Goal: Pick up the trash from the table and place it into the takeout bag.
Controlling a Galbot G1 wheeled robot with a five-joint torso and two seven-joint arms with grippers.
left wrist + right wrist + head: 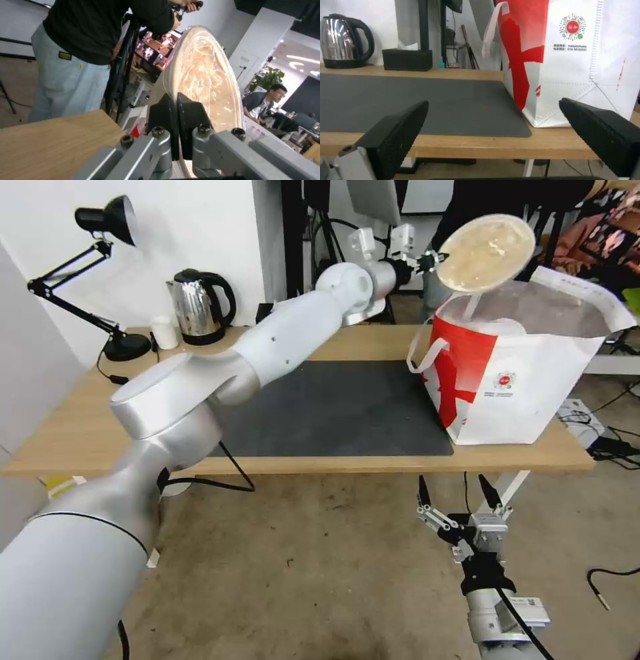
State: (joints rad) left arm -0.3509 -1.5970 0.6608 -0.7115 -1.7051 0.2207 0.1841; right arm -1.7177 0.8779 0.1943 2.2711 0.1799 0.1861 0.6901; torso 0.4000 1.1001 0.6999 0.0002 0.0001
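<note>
My light-wood table carries a dark grey rectangular mat; right of the mat stands the white-and-red takeout bag, behind the mat a steel kettle.

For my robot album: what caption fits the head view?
Left hand tilts beige bowl over takeout bag; right hand waits open.

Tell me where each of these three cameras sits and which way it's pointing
Head view: on the robot's head, looking forward and down at the table; both arms show, the left gripper holding the beige bowl over the takeout bag.
Left wrist view: on the left wrist, looking along its fingers clamped on the bowl's rim.
Right wrist view: on the right wrist in front of the table edge, facing the bag between its open fingers.
All three share the table.
</note>
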